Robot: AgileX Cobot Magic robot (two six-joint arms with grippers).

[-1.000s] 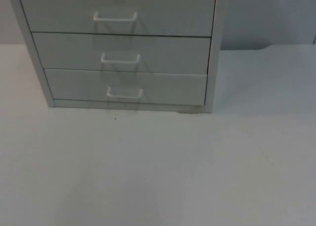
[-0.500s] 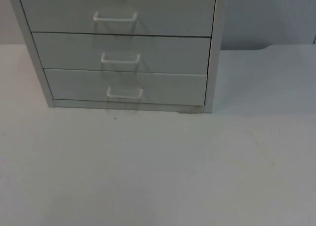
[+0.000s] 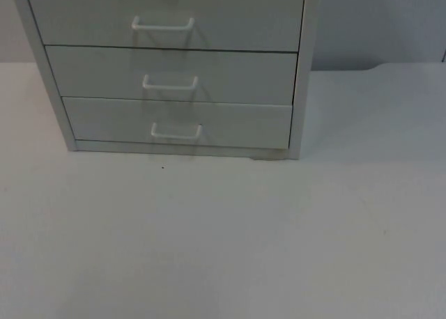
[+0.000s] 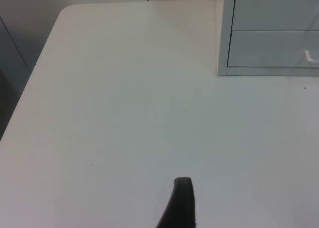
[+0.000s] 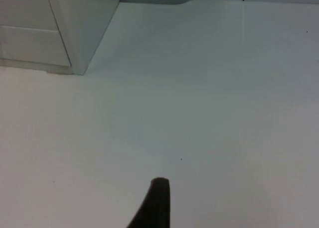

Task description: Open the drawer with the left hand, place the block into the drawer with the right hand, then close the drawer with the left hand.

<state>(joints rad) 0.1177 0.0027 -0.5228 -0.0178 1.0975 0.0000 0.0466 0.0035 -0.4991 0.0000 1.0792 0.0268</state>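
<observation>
The drawer unit (image 3: pixel 171 68) stands at the back of the white tabletop (image 3: pixel 223 242), toward the left-hand side, its front facing the camera in the top view; three drawers are stacked in it, all shut flush, each with a white bar handle lying level across the front: the upper handle (image 3: pixel 162 24), the middle handle (image 3: pixel 170 83) and the lowest handle (image 3: pixel 176 131); the task does not say which drawer is meant, so I cannot tell which; the block cannot be located from these views.

In the left wrist view the cabinet's near corner post (image 4: pixel 225 34) and a sliver of one handle (image 4: pixel 312 56) lie ahead of the left end effector (image 4: pixel 182 203) and off to its right, well apart from it over bare tabletop; in the right wrist view the cabinet's other side wall (image 5: pixel 84 24) lies ahead and off to the left of the right end effector (image 5: pixel 155 203), also well apart; whether either end effector is open or closed I cannot tell.

My judgement: nothing is begun; the left arm must travel forward and inward to a handle, meeting the level bar from the front with its fingers above and below it; the right arm waits.
</observation>
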